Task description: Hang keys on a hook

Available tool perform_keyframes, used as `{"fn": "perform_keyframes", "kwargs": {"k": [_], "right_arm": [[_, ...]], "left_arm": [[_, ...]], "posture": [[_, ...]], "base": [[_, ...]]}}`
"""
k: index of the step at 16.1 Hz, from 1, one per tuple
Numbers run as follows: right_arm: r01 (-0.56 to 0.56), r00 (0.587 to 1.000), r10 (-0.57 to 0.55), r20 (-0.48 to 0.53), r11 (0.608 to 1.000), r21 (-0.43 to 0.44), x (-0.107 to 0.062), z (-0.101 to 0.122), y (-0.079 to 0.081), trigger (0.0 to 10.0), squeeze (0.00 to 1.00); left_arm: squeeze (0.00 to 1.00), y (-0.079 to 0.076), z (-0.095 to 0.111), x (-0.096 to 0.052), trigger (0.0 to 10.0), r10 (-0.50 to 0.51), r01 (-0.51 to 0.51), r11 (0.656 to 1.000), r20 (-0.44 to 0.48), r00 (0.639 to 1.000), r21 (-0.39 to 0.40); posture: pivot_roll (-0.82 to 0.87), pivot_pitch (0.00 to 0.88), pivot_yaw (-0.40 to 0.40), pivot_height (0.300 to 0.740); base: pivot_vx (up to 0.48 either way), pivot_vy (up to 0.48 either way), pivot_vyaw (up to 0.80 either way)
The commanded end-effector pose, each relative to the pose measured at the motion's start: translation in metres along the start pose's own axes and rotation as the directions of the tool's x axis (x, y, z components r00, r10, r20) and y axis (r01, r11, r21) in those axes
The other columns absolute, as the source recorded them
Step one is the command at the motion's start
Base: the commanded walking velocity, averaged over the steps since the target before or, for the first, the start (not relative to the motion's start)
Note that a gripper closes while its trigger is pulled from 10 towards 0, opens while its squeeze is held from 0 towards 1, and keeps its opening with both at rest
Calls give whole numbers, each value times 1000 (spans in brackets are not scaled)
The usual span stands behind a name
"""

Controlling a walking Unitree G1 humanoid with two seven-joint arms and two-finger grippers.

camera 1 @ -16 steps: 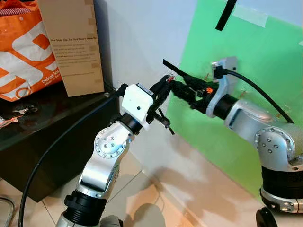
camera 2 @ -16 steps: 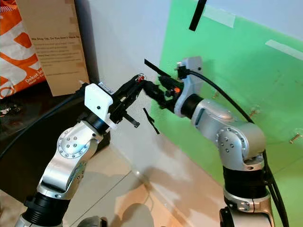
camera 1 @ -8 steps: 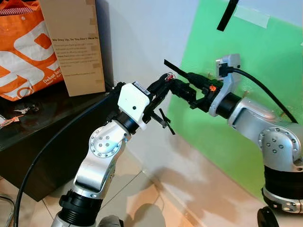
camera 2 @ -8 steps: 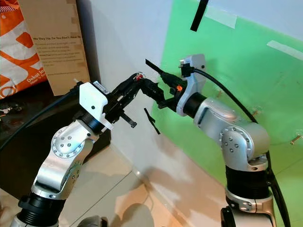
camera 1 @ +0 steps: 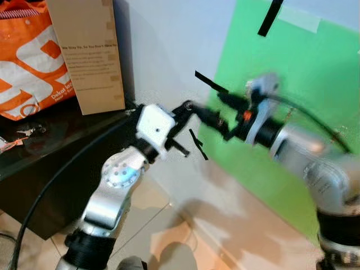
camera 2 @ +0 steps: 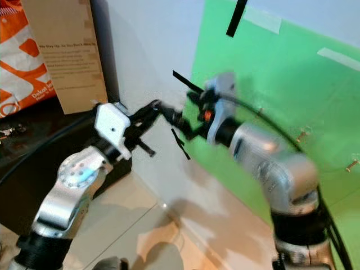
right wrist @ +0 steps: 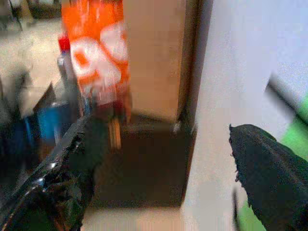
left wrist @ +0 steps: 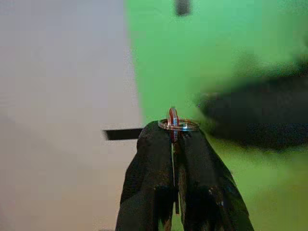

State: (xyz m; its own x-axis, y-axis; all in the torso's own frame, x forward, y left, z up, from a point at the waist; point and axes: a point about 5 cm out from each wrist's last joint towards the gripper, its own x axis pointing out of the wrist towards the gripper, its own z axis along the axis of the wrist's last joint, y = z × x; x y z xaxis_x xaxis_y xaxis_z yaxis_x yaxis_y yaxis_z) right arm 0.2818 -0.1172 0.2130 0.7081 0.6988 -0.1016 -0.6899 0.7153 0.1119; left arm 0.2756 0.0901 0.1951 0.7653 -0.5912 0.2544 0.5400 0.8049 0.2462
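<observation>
Left wrist view: left gripper [left wrist: 175, 139] clenched on key ring [left wrist: 178, 125], frame centre. Right gripper [right wrist: 159, 159] spread wide, still close beside ring. I judge handover still to come; green board [camera 1: 292, 73] hooks next.

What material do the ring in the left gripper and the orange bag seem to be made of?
The ring, pinched between the shut fingers of the left gripper, looks like thin polished metal, since its rim glints silver. The orange bag looks like glossy plastic or coated fabric, with creases and a soft sheen, though I cannot be sure.
</observation>
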Motion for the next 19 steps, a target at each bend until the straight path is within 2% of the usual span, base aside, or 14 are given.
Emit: {"fn": "perform_keyframes", "kwargs": {"k": [1,2,3,4,6,8,9,10,11,14,17,18,19], "right_arm": [[-6,999,6,-47,1000,-2,0,-12,4,10000,0],[-7,998,7,-60,1000,5,-1,-17,6,10000,0],[-8,996,10,-84,999,32,-4,-31,11,10000,0],[-1,996,5,-93,999,40,-5,-37,12,10000,0],[20,996,-16,-93,999,38,-5,-41,12,10000,0],[47,999,-47,-18,999,22,-3,-33,9,10000,0],[-23,997,22,69,1000,13,-3,-16,14,10000,741],[-42,995,42,85,999,7,-3,-11,16,10000,1000],[-91,990,93,106,996,-23,-2,-3,21,10000,1000],[-98,987,103,123,994,-43,5,1,24,10000,1000],[-141,972,150,178,988,-63,9,16,32,10000,1000],[-149,973,156,171,987,-56,11,15,33,10000,922],[-156,975,162,155,987,-49,13,11,35,10000,0]], "left_arm": [[0,8,11,-6,0,56,-56,998,34,998,9],[0,10,10,-11,0,75,-75,997,18,997,11],[0,16,-7,-36,0,118,-112,992,-113,987,59],[0,16,-17,-46,0,120,-107,991,-180,976,77],[0,17,-17,-49,0,123,-107,990,-185,975,93],[0,19,-13,-44,0,132,-117,988,-170,976,96],[0,19,-12,-38,0,117,-102,990,-163,980,100],[0,18,-12,-36,0,108,-93,991,-160,981,99],[0,14,-13,-31,0,77,-62,993,-156,985,96],[0,9,-17,-25,0,37,-22,995,-160,986,93],[0,7,-14,-16,0,9,3,996,-132,991,89],[0,3,-12,-14,0,-12,21,996,-113,993,83],[0,0,-10,-13,0,-31,38,996,-95,995,75]], "posture": [[41,0,-57,740],[43,0,-57,740],[47,0,-52,740],[49,0,-52,740],[60,0,-58,740],[61,0,-60,740],[58,0,-57,740],[57,0,-56,740],[52,0,-48,740],[49,0,-40,740],[44,0,-37,740],[41,0,-38,740],[40,0,-39,740]], "base": [[0,0,0],[0,0,0],[0,0,0],[0,0,0],[0,0,0],[0,0,0],[0,0,0],[0,0,0],[0,0,0],[0,0,0],[0,0,0],[0,0,0],[0,0,0]]}}
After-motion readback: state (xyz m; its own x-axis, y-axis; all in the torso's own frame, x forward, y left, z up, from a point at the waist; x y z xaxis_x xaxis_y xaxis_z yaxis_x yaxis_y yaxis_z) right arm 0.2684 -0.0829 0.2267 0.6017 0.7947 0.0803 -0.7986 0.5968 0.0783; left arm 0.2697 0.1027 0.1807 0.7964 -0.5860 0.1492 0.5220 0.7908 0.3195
